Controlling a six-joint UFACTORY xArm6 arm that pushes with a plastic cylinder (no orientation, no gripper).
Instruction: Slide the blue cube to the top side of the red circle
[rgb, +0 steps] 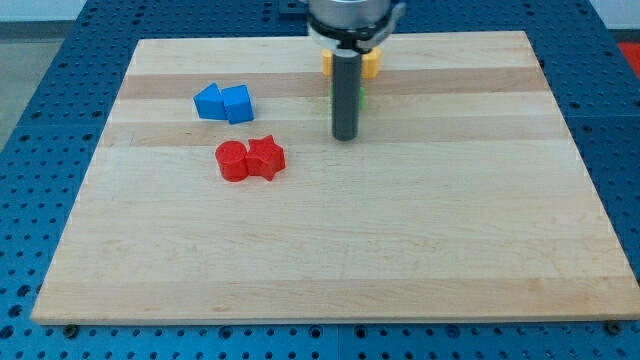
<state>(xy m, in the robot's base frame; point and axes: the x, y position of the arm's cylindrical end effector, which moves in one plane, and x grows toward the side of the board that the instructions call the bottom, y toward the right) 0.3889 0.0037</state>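
My tip (346, 137), the lower end of a straight dark rod, is resting on the pale wooden board (330, 250), well to the view's right of the blocks; it carries no pincer to open or clench. The blue cube (238, 104) is sitting touching a blue triangular block (208, 102), just above the red circle (232, 161), which is touching a red star block (266, 157). A yellow block (371, 63) and a green block (361, 98) are peeking out behind the rod. No writing is showing.

blue cube (238, 104) just above red circle (232, 160)
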